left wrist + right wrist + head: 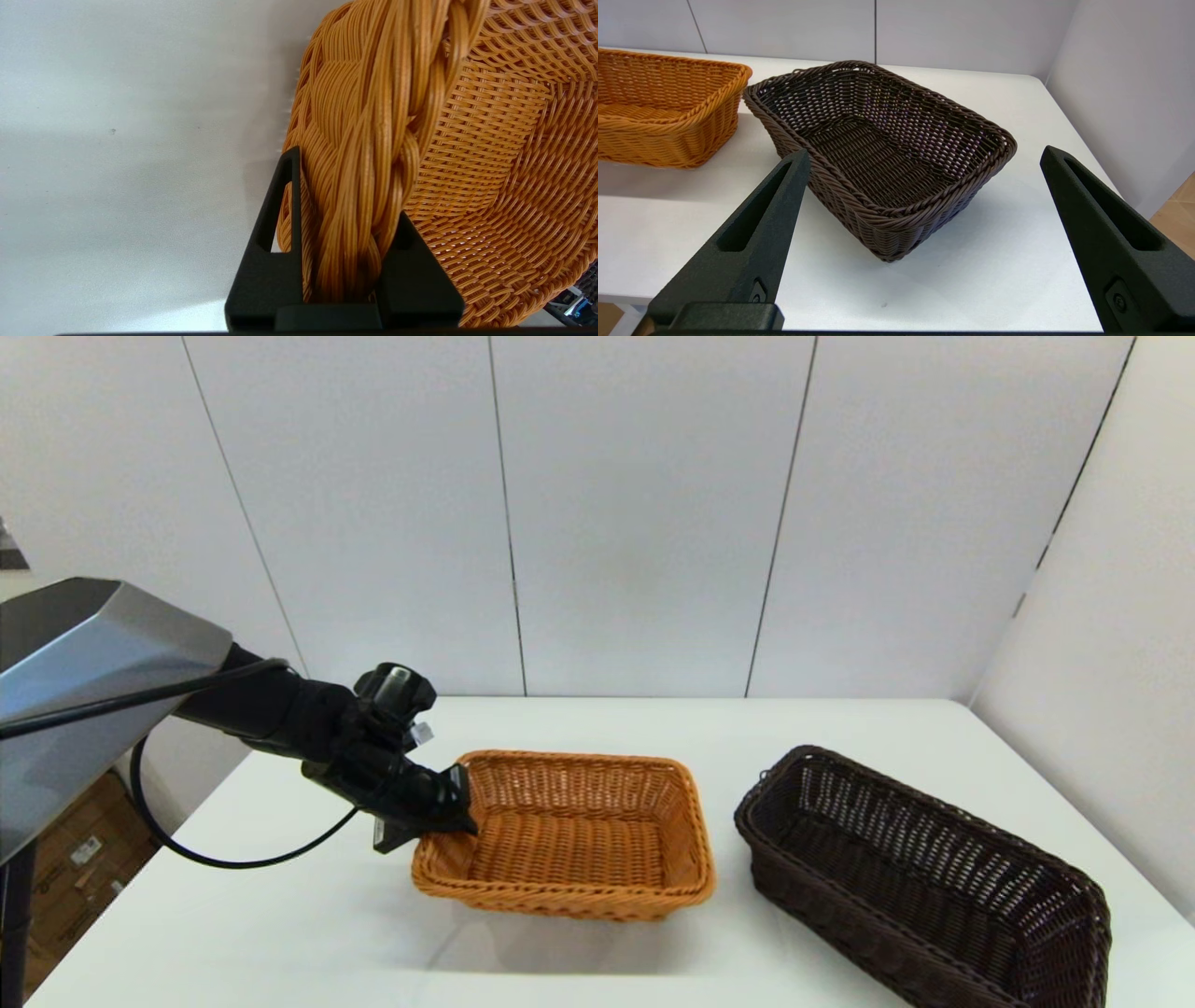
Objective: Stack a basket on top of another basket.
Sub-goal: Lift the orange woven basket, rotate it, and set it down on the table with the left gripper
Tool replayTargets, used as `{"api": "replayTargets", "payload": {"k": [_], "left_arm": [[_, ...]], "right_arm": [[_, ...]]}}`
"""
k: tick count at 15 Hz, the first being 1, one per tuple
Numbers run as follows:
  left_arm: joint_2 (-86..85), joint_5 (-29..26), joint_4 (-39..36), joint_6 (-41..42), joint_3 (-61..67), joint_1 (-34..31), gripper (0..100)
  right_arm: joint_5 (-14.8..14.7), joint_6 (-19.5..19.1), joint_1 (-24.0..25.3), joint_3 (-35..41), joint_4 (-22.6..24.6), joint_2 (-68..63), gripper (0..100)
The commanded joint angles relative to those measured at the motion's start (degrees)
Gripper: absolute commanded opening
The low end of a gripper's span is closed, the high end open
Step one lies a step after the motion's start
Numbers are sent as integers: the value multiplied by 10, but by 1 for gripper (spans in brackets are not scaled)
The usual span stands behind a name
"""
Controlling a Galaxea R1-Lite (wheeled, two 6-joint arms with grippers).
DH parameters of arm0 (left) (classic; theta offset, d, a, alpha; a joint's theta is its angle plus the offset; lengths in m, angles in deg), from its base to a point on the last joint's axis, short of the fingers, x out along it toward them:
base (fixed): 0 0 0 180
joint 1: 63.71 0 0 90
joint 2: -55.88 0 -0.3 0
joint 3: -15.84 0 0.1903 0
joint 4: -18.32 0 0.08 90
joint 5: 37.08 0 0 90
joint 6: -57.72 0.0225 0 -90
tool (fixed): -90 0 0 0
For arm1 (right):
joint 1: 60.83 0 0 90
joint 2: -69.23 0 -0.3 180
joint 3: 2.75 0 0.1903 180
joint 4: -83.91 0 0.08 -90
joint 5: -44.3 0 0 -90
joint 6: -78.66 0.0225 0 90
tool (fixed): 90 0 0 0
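Dark brown basket [920,877], rectangular, open-weave wicker with twisted rim, resting on white table [280,933] at right, turned at an angle. Just beside it, apart: orange basket [569,835], flared sides, thick braided rim, resting on the tabletop, shadow in front. Left gripper [457,812] clamped over its left rim, one finger [275,224] outside, the other inside. Right gripper [920,242] spread wide, near the dark basket, touching nothing.

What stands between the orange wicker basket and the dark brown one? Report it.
Nothing visible: only white table separates the orange-tan woven wicker basket from the dark brown woven wicker basket. The left end effector is shut on the orange basket's rim; the right end effector hangs open.
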Motion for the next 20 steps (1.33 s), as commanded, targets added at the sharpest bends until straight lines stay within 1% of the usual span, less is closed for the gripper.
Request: {"api": "replayTargets", "payload": {"k": [1,6,7,12,14,18,20], "left_arm": [[1,6,1,-1,1,3,0],[-4,13,1,-1,6,9,0],[-5,13,1,0,9,9,100],[-34,15,0,-1,14,4,100],[-73,14,1,-3,16,3,100],[-245,18,4,18,59,4,100],[-346,52,5,66,109,5,100]], "right_arm": [[1,0,0,1,0,-1,100],[0,0,0,1,-1,-1,100],[0,0,0,0,0,-1,100],[0,0,0,0,-1,-1,100],[1,0,1,1,0,-1,100],[0,0,0,1,0,-1,100],[0,0,0,1,0,-1,100]]}}
